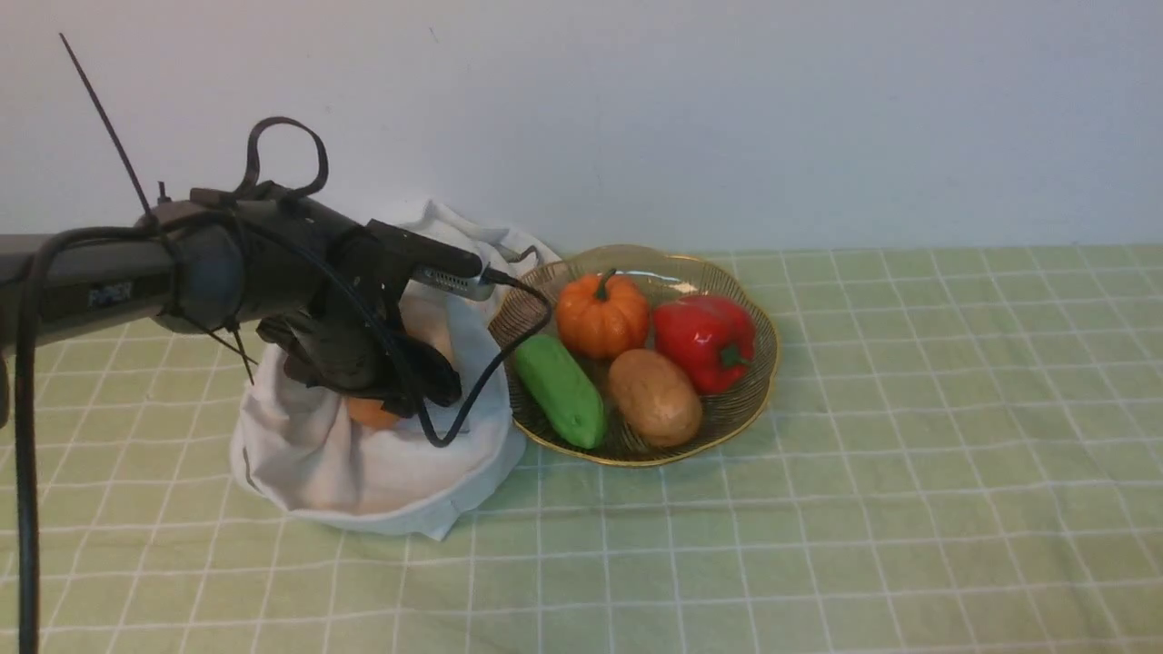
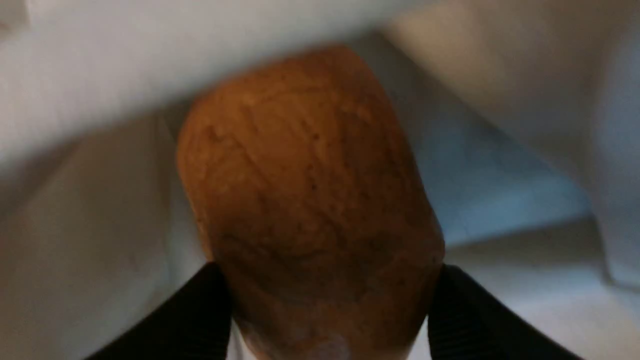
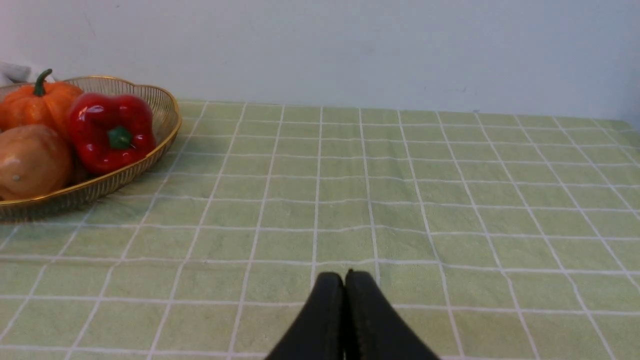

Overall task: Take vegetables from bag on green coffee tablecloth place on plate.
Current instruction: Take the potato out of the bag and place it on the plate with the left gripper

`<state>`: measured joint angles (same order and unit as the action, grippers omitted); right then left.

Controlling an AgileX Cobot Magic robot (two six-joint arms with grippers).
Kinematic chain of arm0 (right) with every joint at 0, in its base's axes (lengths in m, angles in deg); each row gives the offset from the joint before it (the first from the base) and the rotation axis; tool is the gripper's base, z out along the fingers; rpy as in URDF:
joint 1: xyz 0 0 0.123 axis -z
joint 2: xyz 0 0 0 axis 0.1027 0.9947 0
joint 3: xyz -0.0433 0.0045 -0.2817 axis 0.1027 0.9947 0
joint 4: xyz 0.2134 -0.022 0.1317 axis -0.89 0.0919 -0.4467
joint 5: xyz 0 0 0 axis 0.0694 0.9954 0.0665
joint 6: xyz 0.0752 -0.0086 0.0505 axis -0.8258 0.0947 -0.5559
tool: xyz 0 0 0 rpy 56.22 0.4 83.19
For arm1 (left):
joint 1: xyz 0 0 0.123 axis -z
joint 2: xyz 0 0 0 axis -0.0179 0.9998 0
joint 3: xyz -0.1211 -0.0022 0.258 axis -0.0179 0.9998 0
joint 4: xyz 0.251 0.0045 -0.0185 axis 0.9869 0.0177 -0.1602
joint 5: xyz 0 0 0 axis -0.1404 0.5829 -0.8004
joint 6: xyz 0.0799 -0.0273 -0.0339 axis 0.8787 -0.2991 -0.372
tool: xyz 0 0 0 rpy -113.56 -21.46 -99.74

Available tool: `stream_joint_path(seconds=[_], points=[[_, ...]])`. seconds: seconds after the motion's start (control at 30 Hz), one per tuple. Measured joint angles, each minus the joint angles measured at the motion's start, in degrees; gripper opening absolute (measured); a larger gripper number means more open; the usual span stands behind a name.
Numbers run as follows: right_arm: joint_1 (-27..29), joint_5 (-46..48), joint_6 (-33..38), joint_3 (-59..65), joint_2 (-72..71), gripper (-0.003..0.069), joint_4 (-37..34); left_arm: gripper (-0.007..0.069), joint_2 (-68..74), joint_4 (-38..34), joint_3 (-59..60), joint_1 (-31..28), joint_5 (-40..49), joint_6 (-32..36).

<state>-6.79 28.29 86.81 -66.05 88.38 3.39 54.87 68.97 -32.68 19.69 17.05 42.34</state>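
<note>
The potato sits down inside the white bag, at the left of the green checked tablecloth. Its long axis runs straight away from your left fingers. They clasp its nearer end, one dark pad against each narrow side, so it appears gripped. The bag's cloth walls stand close around it. The golden plate lies just right of the bag, so the carry is probably up, then right. The plate holds a pumpkin, a red pepper, a green vegetable and a second potato. Your right fingers are pressed together, empty, over the cloth well right of the plate. Your left arm is the nearer one.
</note>
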Motion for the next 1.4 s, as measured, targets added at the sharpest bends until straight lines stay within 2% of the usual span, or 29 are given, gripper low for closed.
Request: stream_joint_path(seconds=[0.27,0.37,0.57,0.7,0.93,1.23,1.4], points=[[0.0,0.0,0.0,0.0,0.0,-0.0015,0.0,0.0454,-13.9,-0.3,0.0,8.7,23.3,0.2],[0.0,0.0,0.0,0.0,0.0,-0.0015,0.0,0.0454,-15.6,-1.9,0.0,10.1,22.8,-0.4],[0.0,0.0,0.0,0.0,0.0,-0.0015,0.0,0.0454,-13.4,-13.8,-0.9,12.8,8.2,-0.9],[0.0,0.0,0.0,0.0,0.0,-0.0015,0.0,0.0454,-8.4,-19.4,-5.2,12.8,4.8,-1.2],[0.0,0.0,0.0,0.0,0.0,-0.0015,0.0,0.0454,2.1,-20.0,-16.6,12.8,4.7,-1.2],[0.0,0.0,0.0,0.0,0.0,-0.0015,0.0,0.0463,7.8,-18.7,-19.3,12.7,4.0,-2.8],[0.0,0.0,0.0,0.0,0.0,-0.0015,0.0,0.0570,8.7,-19.2,-19.4,11.8,3.4,-3.7]])
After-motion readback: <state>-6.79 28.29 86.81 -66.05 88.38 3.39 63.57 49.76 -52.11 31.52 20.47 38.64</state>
